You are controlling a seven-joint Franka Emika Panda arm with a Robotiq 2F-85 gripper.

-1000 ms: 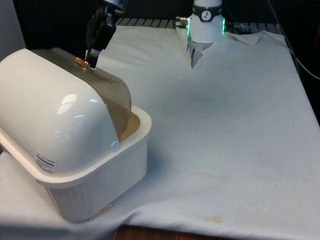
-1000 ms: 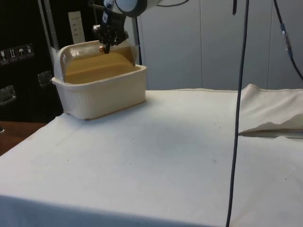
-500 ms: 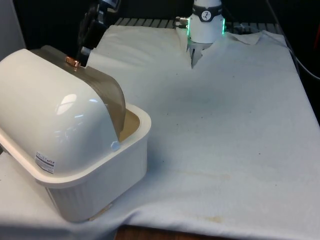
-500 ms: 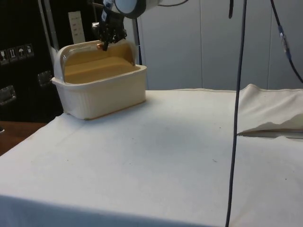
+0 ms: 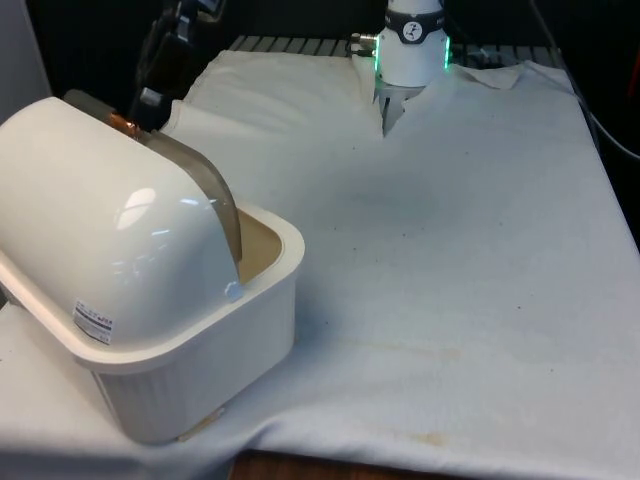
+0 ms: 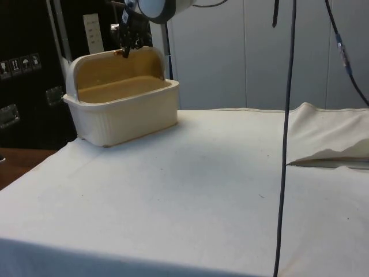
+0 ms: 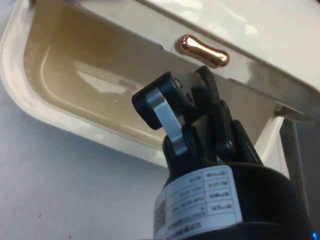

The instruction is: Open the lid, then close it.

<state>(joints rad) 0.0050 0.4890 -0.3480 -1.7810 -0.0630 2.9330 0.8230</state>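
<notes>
A cream bread box (image 5: 268, 312) stands at the front view's left, its white domed hood (image 5: 90, 220) turned towards that camera. Its brownish see-through roll lid (image 5: 205, 180) is slid far back under the hood, so the tan inside (image 6: 118, 89) lies exposed in the side view. A copper knob (image 5: 122, 123) sits on the lid's edge near the hood's top. My black gripper (image 5: 147, 98) is shut, with its tips right against the knob (image 7: 204, 51) and not around it. In the side view the gripper (image 6: 124, 49) hangs over the box's upper rim.
A second gripper hangs at the table's far end. White cloth (image 5: 450, 250) covers the table to the front view's right of the box. A bunched fold of cloth (image 6: 328, 151) and a hanging black cable (image 6: 285, 138) appear in the side view.
The gripper has moved back and up along the hood, carrying the knob with it. The lid has rolled further open, uncovering most of the box's inside.
</notes>
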